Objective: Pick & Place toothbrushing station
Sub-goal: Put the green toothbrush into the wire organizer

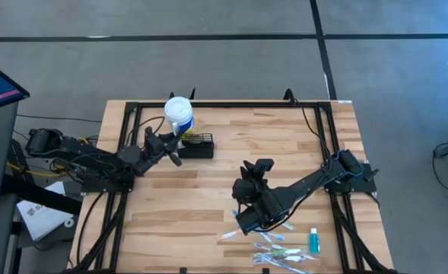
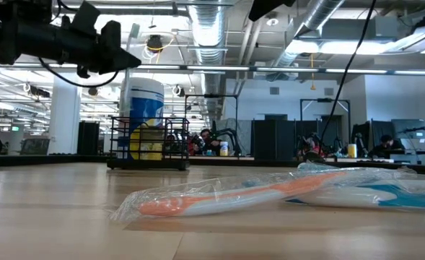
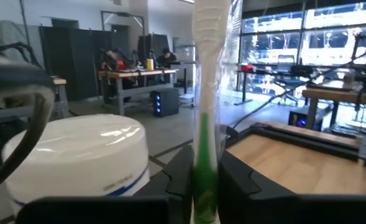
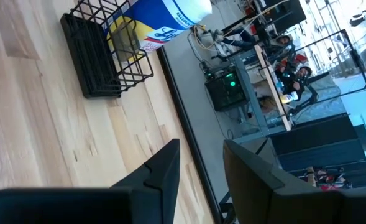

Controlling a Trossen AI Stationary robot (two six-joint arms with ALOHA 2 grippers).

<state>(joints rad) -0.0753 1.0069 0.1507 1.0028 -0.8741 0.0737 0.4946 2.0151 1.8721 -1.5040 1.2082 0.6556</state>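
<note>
The black wire caddy (image 1: 197, 145) stands on the table at the far left, and it also shows in the low view (image 2: 148, 148) and the right wrist view (image 4: 99, 57). A white blue-labelled tub (image 1: 179, 114) stands close by its far side. My left gripper (image 1: 174, 150) is above the table just left of the caddy, shut on a wrapped green and white toothbrush (image 3: 205, 93). My right gripper (image 4: 201, 171) is open and empty over the table's middle (image 1: 246, 169), pointing toward the caddy. My left gripper pinches the wrapped toothbrush at its green part (image 3: 200, 177) between the two fingers (image 3: 178, 180). The toothbrush lies across the fingers, and its white end sticks out past them. It is lifted clear of the table.
Several wrapped toothbrushes (image 1: 273, 245) and a small blue-green tube (image 1: 313, 242) lie at the table's near right. An orange one in clear wrap (image 2: 234, 199) lies nearest the low camera. A black frame (image 1: 231, 103) runs along the table's far edge and sides.
</note>
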